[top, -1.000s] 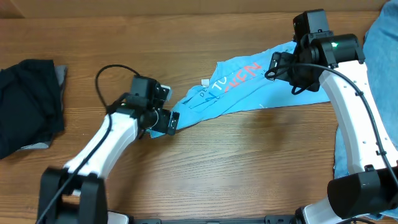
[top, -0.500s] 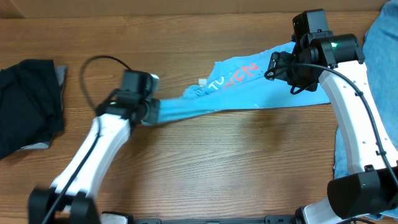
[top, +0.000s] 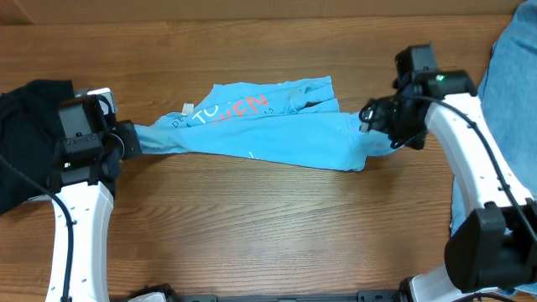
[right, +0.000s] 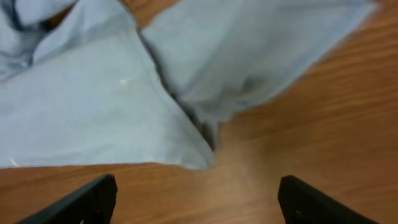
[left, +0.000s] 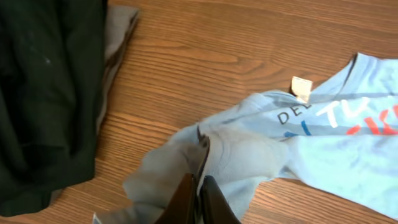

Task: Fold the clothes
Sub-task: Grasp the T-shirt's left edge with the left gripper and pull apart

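Observation:
The clothes, a sky-blue T-shirt (top: 268,126) with coral and white lettering, lie crumpled and stretched out sideways across the middle of the table. My left gripper (top: 126,141) is shut on the shirt's left end. In the left wrist view the jaws (left: 200,186) pinch a fold of pale blue cloth (left: 249,149), just right of the black garment. My right gripper (top: 367,116) hovers at the shirt's right end. In the right wrist view it stands open (right: 196,199) above bare wood, with a shirt corner (right: 186,143) just ahead of the fingers (right: 87,199).
A black folded garment pile (top: 33,134) with a grey piece under it lies at the left edge, right beside my left gripper. Faded blue jeans (top: 513,75) cover the right edge behind the right arm. Bare wood stretches along the front.
My left arm swung left toward the black pile with the shirt's end in its jaws, dragging the whole shirt leftward and stretching it. The right gripper dipped slightly and stayed open.

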Available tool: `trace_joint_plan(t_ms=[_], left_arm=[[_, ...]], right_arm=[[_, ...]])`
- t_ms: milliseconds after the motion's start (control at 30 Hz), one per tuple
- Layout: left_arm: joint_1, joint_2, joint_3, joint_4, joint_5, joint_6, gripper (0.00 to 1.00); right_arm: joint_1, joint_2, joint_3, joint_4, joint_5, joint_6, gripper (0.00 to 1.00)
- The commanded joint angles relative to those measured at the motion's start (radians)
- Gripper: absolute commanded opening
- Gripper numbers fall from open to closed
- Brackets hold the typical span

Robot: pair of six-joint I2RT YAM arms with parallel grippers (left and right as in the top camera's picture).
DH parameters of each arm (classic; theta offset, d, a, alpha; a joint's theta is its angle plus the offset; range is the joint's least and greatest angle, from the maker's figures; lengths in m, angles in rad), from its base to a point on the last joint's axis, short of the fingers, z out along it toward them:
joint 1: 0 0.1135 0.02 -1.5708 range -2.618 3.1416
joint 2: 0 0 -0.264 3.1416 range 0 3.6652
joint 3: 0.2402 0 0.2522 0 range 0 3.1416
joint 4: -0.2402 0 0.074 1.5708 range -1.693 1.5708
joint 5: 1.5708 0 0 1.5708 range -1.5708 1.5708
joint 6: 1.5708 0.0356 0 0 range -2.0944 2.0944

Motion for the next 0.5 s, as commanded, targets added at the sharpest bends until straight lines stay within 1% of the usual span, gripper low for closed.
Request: trace_joint_plan(t_ms=[0, 100, 233, 333, 400, 433, 467], left_arm=[[0.002, -0.016, 0.020, 0.001, 0.031, -0.010, 0.04], [0.001, -0.016, 0.020, -0.012, 0.037, -0.013, 0.04], [0.001, -0.016, 0.019, -0.037, 0.037, -0.025, 0.04], [0.001, -0.016, 0.020, -0.037, 0.037, -0.029, 0.04], [0.001, -0.016, 0.019, -0.037, 0.038, -0.029, 0.04], [0.001, -0.016, 0.020, -0.038, 0.038, -0.029, 0.04], [0.001, -0.016, 0.020, -0.039, 0.038, -0.029, 0.04]], right_arm=[[-0.001, -0.013, -0.079, 0.173, -0.084, -0.173, 0.86], [0.001, 0.018, -0.089, 0.308, -0.089, -0.198, 0.85], [0.038, 0.143, -0.089, 0.358, -0.140, -0.198, 0.83], [0.075, 0.205, -0.089, 0.378, -0.140, -0.198, 0.79], [0.095, 0.236, -0.089, 0.380, -0.140, -0.198, 0.79], [0.100, 0.245, -0.089, 0.381, -0.140, -0.198, 0.73], [0.101, 0.246, -0.089, 0.380, -0.140, -0.197, 0.50]])
